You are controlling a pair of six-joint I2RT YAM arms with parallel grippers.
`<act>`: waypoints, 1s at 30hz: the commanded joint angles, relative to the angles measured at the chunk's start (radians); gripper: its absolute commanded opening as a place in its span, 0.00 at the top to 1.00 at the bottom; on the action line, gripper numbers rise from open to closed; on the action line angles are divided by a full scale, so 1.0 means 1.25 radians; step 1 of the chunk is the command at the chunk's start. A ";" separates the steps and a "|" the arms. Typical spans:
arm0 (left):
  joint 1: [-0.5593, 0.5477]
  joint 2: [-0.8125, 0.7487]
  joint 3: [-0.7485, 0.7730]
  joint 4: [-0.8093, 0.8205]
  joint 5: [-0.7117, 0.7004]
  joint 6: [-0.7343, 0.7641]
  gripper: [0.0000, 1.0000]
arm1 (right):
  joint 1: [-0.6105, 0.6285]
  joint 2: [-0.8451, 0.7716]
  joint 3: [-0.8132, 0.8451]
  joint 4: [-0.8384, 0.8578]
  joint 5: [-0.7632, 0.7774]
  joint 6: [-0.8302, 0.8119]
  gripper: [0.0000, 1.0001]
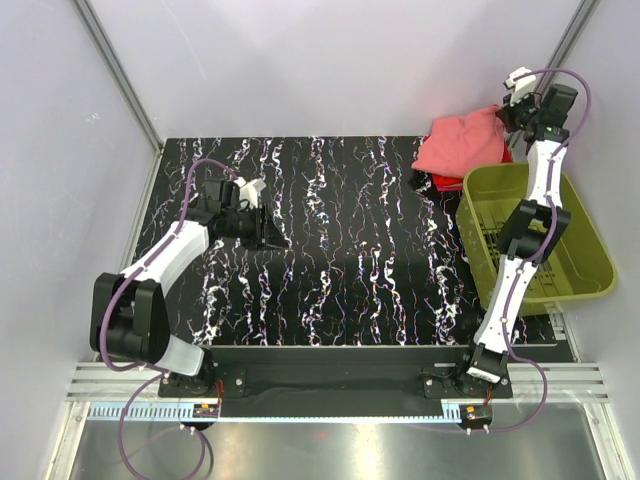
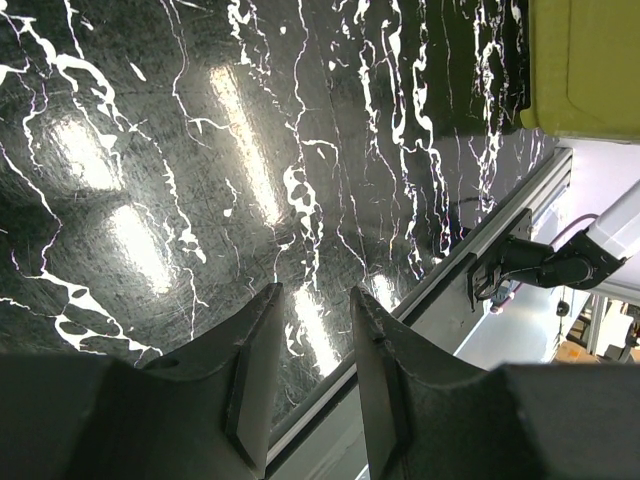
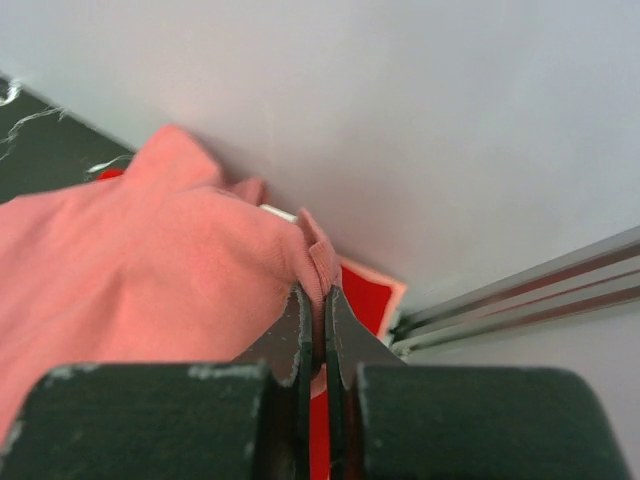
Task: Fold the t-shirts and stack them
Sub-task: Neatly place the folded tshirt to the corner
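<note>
Top view first: a black marble-look tabletop with white veins (image 1: 340,260) fills the middle of the scene. Pale grey-white wall panels (image 1: 330,60) close it in on the far side, the left and the right. A slanted aluminium frame post (image 1: 120,75) climbs the far-left corner, with a second aluminium post (image 1: 563,38) at far right. Along the near edge lies a slotted aluminium rail (image 1: 110,385), and nearer still a brushed metal surface (image 1: 330,450). Over to the left wrist view, where soft white patches of reflected light (image 2: 85,150) gleam on the glossy top.
</note>
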 commanded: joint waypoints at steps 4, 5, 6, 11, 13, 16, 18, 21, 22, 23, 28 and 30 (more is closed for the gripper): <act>-0.001 -0.011 0.006 0.015 0.000 0.019 0.62 | 0.049 -0.249 -0.201 0.047 -0.023 -0.074 1.00; -0.001 -0.015 0.005 0.013 -0.005 0.021 0.62 | 0.049 -0.268 -0.205 0.030 -0.041 -0.078 1.00; -0.001 -0.018 0.003 0.011 -0.007 0.022 0.62 | 0.049 -0.285 -0.220 0.013 -0.050 -0.083 1.00; -0.001 -0.048 -0.005 0.017 0.006 0.019 0.62 | 0.049 -0.427 -0.357 -0.017 -0.039 -0.128 1.00; -0.001 -0.055 -0.005 0.024 0.013 0.017 0.62 | 0.048 -0.475 -0.439 0.008 -0.011 -0.143 1.00; -0.001 -0.065 -0.011 0.031 0.024 0.012 0.62 | 0.040 -0.521 -0.514 0.019 0.026 -0.163 1.00; -0.001 -0.070 -0.014 0.031 0.028 0.011 0.62 | 0.030 -0.538 -0.548 0.026 0.019 -0.162 1.00; -0.001 -0.075 -0.016 0.032 0.027 0.011 0.62 | 0.026 -0.556 -0.543 -0.012 0.003 -0.182 1.00; -0.001 -0.075 -0.016 0.032 0.025 0.011 0.62 | 0.026 -0.558 -0.540 -0.018 0.003 -0.182 1.00; -0.001 -0.074 -0.014 0.032 0.024 0.011 0.62 | 0.026 -0.558 -0.520 -0.025 -0.014 -0.186 1.00; -0.001 -0.063 -0.010 0.032 0.033 0.008 0.62 | 0.026 -0.542 -0.429 -0.133 -0.067 -0.202 1.00; -0.001 -0.061 -0.008 0.033 0.034 0.007 0.62 | 0.026 -0.556 -0.429 -0.143 -0.090 -0.209 1.00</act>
